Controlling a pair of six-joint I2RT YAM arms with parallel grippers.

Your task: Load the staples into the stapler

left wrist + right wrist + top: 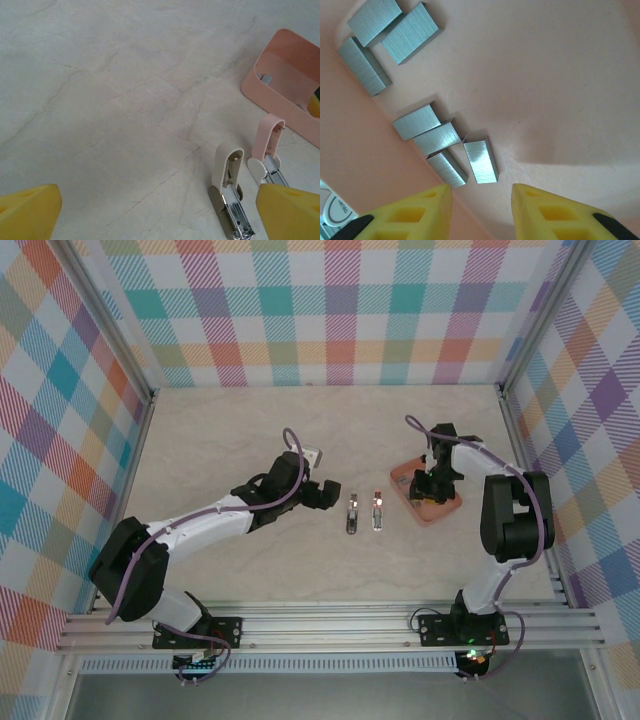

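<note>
My left arm reaches out from its base at the near left corner towards the middle of the table (220,430). The left gripper (165,215) hangs well above the bare surface, its yellow fingertips (30,210) spread wide with nothing between them. Just ahead of it, a cream stapler (227,172) and a pink stapler (268,142) lie side by side, both opened up.

My right arm is folded tightly, its wrist pointing down into the salmon tray (400,476). The right gripper (482,210) is partly open and grips nothing. The staples (438,138) lie as short grey strips on the tray floor, mostly along one wall. The nearest strip (480,161) sits just beyond the gap between the fingertips, not touching either one.
</note>
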